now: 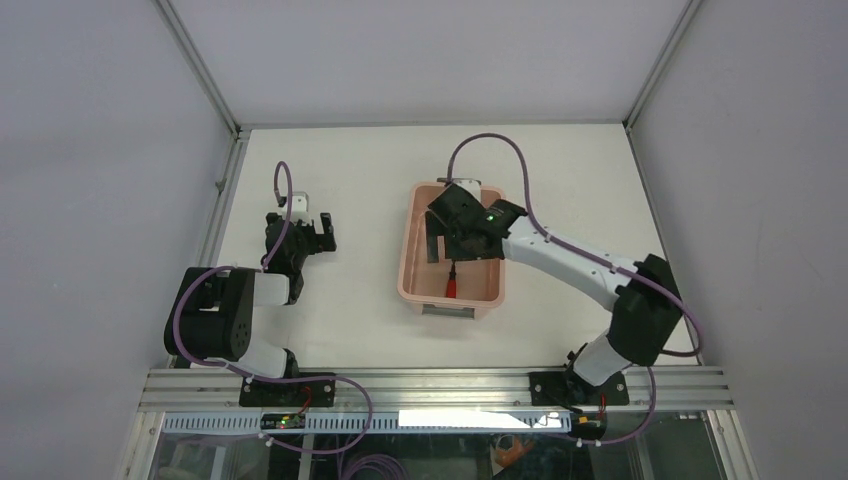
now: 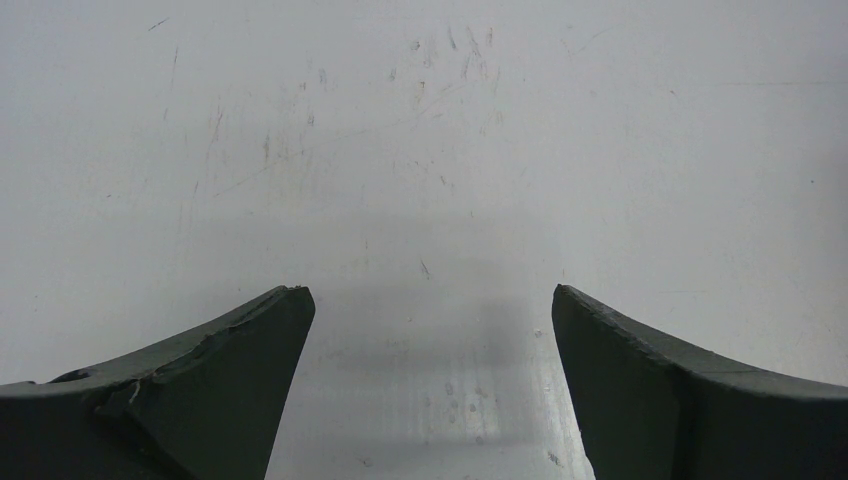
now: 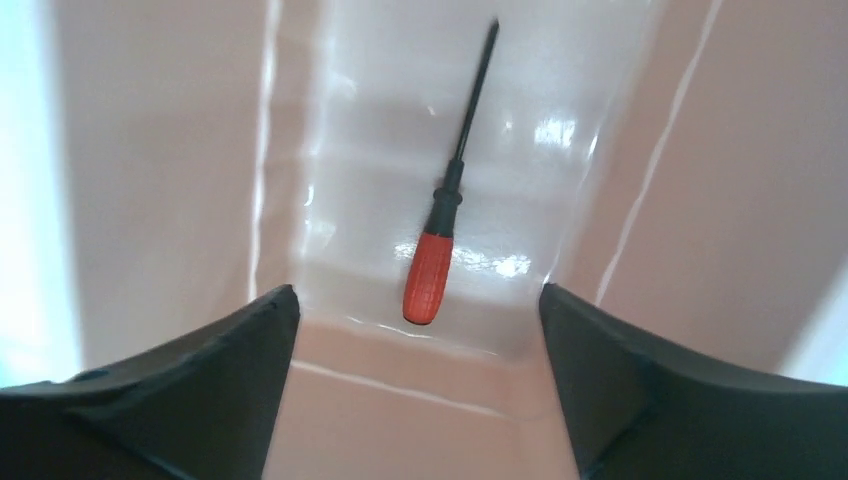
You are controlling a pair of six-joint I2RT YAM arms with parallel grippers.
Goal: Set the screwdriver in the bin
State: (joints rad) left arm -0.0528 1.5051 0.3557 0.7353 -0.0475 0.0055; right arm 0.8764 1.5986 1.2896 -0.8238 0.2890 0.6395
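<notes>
The screwdriver (image 1: 452,284), with a red handle and a thin dark shaft, lies flat on the floor of the pale pink bin (image 1: 404,262), its handle toward the near end. In the right wrist view the screwdriver (image 3: 430,275) lies free on the bin floor, with the bin walls (image 3: 150,180) on both sides. My right gripper (image 1: 443,232) hovers over the bin; its jaws (image 3: 418,292) are wide apart and hold nothing. My left gripper (image 1: 320,232) is open and empty over the bare table at the left, apart from the bin, and its jaws (image 2: 429,290) stand wide.
The white table (image 2: 420,150) is scuffed under the left gripper. Metal frame rails (image 1: 215,215) run along the left and right table edges. The bin has a grey handle (image 1: 447,311) at its near short end. A purple cable loops over the bin's far end.
</notes>
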